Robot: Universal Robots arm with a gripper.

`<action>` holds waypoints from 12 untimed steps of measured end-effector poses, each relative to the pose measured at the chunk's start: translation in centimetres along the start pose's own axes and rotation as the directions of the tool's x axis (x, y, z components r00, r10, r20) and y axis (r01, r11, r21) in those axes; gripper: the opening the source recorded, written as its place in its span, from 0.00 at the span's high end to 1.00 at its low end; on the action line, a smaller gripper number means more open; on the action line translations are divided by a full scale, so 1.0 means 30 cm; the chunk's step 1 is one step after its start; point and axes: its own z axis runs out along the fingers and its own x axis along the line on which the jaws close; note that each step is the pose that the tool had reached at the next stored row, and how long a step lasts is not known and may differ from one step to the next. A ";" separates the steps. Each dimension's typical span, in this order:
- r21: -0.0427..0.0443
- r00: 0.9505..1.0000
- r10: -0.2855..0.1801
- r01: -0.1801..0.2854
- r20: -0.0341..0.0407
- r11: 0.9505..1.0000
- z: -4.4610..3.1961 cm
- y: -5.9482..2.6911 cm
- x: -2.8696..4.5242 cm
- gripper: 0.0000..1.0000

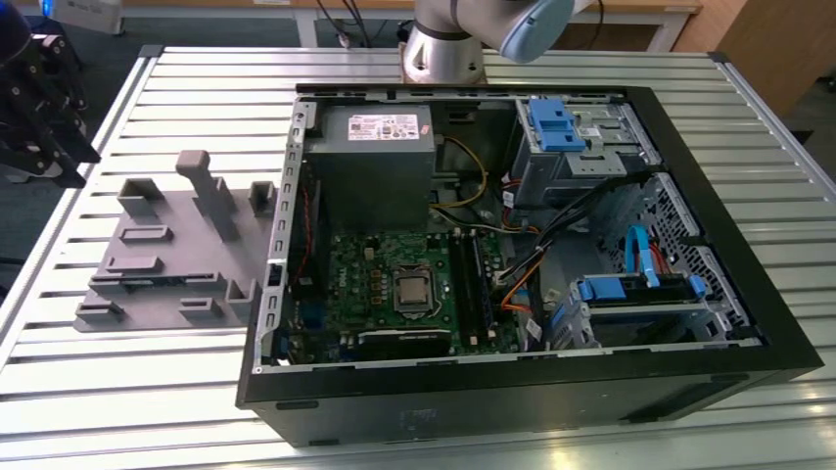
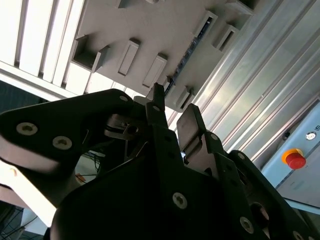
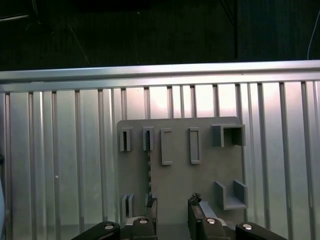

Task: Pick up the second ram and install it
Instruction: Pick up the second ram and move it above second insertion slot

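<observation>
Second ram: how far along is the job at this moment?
Nothing looks done yet: the second ram sits edge-on in the grey fixture on the table. In hand: the gripper hangs over that fixture, fingers apart, holding nothing. Left: both the pick-up and the seating in the motherboard slots inside the computer case.

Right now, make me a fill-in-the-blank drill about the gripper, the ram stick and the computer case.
1. The thin, dark second ram stands edge-on in the grey plastic ____.
2. The black gripper over it has its jaws ____.
3. The open black computer case rests on the ribbed metal ____.
Missing words: fixture; open; table.
</observation>
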 end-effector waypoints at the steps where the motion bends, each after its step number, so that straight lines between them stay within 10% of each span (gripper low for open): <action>1: 0.000 1.000 0.000 0.000 0.000 1.000 0.001 0.000 0.000 0.62; 12: 0.000 1.000 0.000 0.000 0.000 1.000 0.011 0.000 0.000 0.62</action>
